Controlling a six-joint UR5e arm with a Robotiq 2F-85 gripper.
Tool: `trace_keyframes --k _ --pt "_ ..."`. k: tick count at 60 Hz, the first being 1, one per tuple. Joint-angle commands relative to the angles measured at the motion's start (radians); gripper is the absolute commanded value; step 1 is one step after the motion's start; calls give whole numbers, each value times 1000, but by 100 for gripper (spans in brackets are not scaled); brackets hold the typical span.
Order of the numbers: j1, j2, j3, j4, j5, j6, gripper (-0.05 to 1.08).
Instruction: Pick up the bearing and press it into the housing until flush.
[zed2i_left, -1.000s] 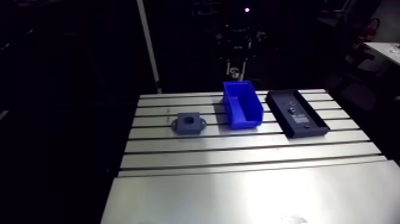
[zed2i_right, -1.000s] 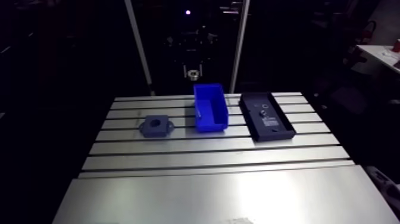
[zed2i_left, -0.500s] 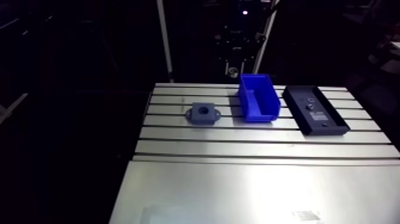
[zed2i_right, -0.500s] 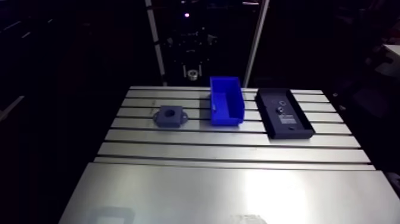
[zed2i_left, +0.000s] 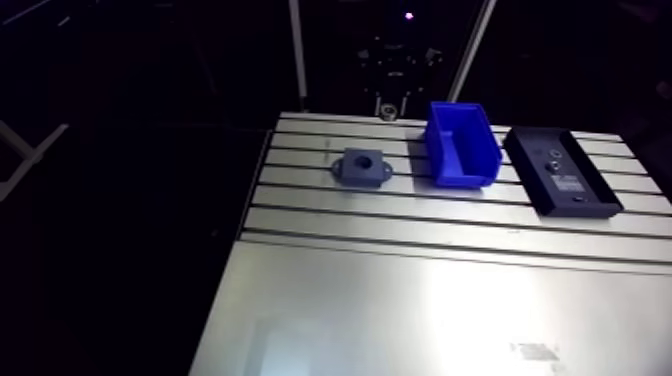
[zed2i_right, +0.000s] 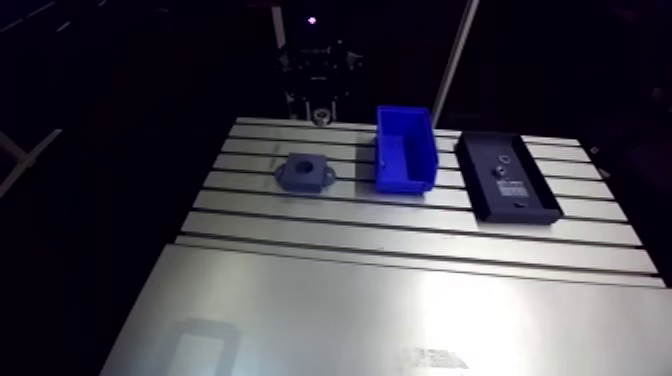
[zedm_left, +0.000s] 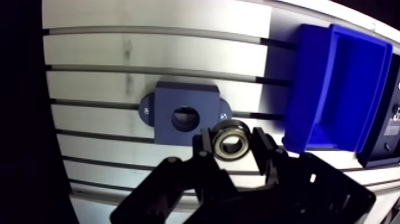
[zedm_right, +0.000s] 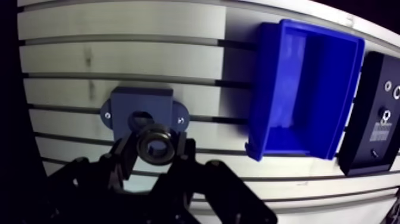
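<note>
Operator: Gripper status?

Technician: The gripper (zedm_left: 233, 146) is clenched on the bearing (zedm_left: 230, 143). The ring sits between the fingertips with its open face toward the wrist camera. It is held above the table (zedm_left: 119, 36) and has not been seated.

Operator: Target position?

Technician: The housing (zedm_left: 186, 98) lies just ahead of the fingers, at about 11 o'clock from the bearing. Its bore (zedm_left: 186, 118) is empty. The blue bin (zedm_left: 333, 89) is at 2 o'clock. The black tray (zedm_right: 381, 113) is beyond the bin, well clear of the work.

Operator: Procedure for this step?

Technician: Centre the ring over the bore before descending. Keep the ring face parallel to the top of the housing, since a tilted ring is likely to jam. Press straight down. Stop when the ring sits level with the top of the housing, then release.
</note>
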Motion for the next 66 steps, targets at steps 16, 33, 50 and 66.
trace_keyframes --k 16,33,50,66 --pt "44 44 30 -29 -10 3 72" --pt "50 60 46 -51 -10 2 72" --pt "57 69 44 -62 -12 0 72" --pt "63 76 46 -65 -13 -1 73"
